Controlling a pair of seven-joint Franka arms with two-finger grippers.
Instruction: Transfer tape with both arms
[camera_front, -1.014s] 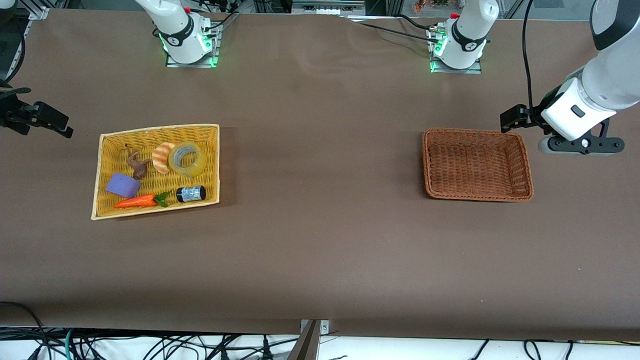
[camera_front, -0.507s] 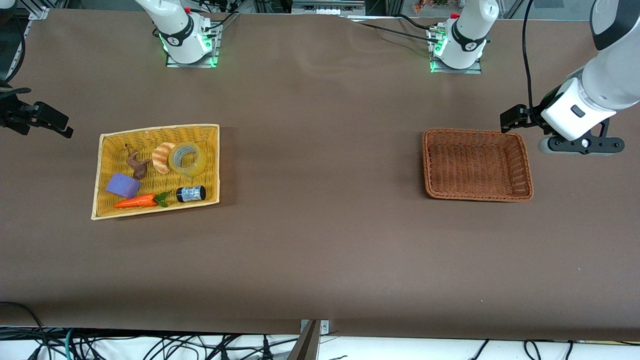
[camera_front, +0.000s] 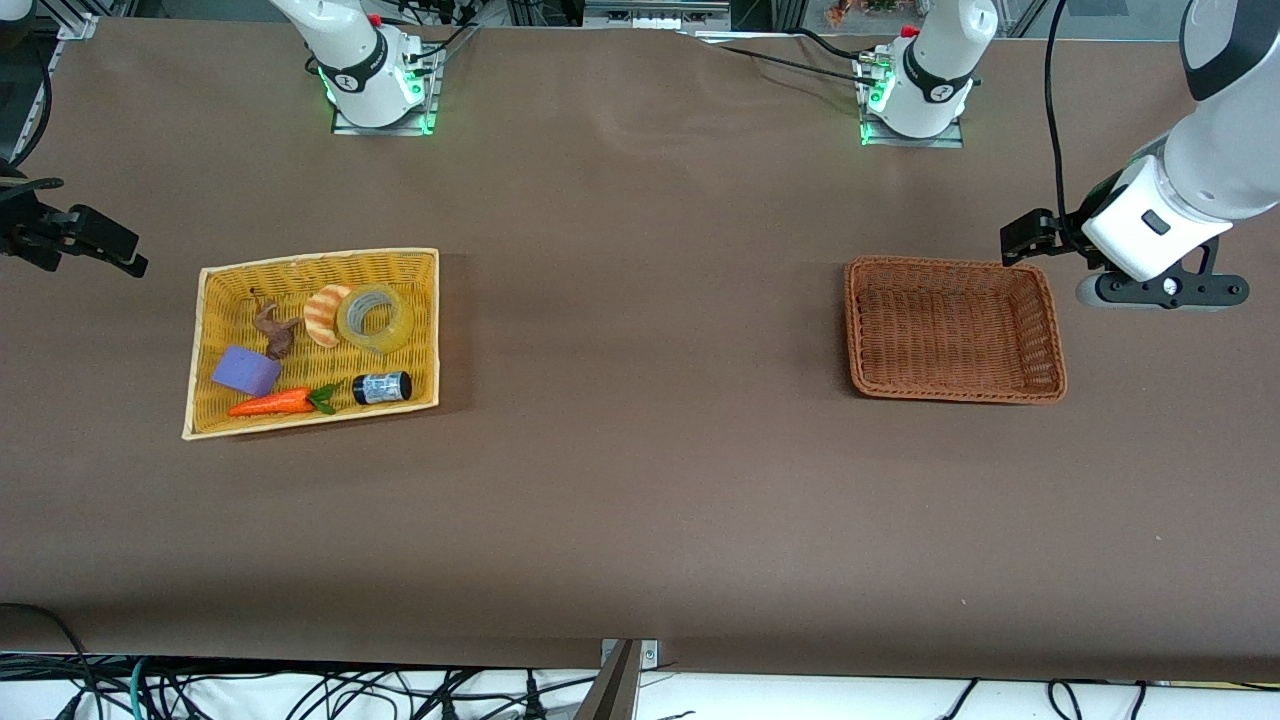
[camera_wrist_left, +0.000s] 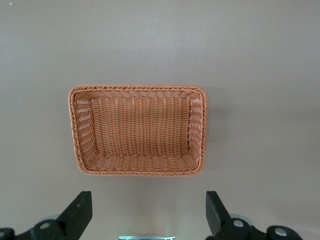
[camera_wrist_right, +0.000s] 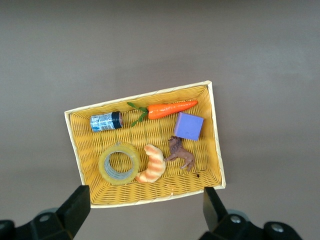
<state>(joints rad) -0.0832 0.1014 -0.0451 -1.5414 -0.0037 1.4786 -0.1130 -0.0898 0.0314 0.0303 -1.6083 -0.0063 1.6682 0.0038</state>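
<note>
The tape (camera_front: 346, 320), a yellowish translucent ring with a grey core, lies flat in the yellow basket (camera_front: 320, 255) toward the right arm's end of the table. In the right wrist view the tape (camera_wrist_right: 105, 166) lies beside a striped bread toy. My right gripper (camera_front: 118, 255) hangs open in the air just off that basket's outer end, and its fingers (camera_wrist_right: 144, 194) hold nothing. My left gripper (camera_front: 1018, 243) hangs open over the table by the brown basket (camera_front: 950, 263). Nothing sits between its fingers (camera_wrist_left: 148, 199).
The yellow basket also holds the bread toy (camera_front: 325, 313), a brown animal figure (camera_front: 275, 332), a purple block (camera_front: 246, 370), a carrot (camera_front: 272, 402) and a small dark jar (camera_front: 382, 387). The brown wicker basket (camera_wrist_left: 80, 125) holds nothing. Bare brown table lies between the two baskets.
</note>
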